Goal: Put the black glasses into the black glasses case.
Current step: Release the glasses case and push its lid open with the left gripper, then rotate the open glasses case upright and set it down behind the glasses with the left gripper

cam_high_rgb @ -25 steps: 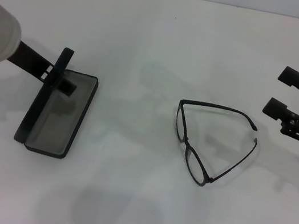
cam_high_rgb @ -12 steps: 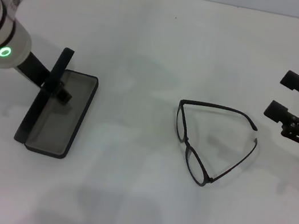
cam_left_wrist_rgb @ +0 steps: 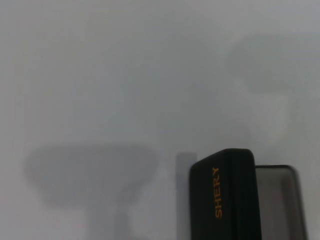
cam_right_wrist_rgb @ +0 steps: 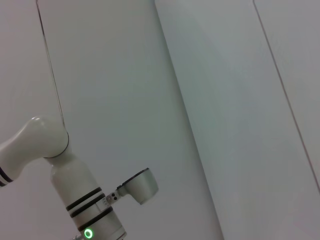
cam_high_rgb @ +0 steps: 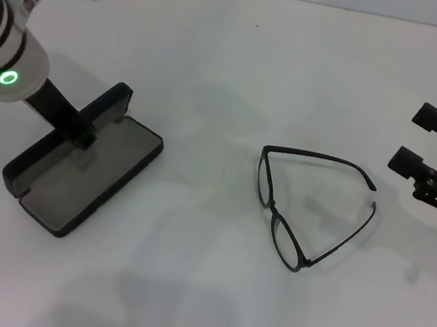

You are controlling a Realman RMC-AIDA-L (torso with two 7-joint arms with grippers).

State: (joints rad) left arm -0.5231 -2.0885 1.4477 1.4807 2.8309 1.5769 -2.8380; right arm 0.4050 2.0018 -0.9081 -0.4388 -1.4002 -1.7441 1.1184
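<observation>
L claw (cam_high_rgb: 86, 133) grips case lid (cam_high_rgb: 101, 109).

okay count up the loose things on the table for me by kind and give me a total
black glasses: 1, lying with temples unfolded
black glasses case: 1, open, held at its lid by the left tool
Total: 2
The right tool hangs apart at the table's right side, holding nothing.
</observation>
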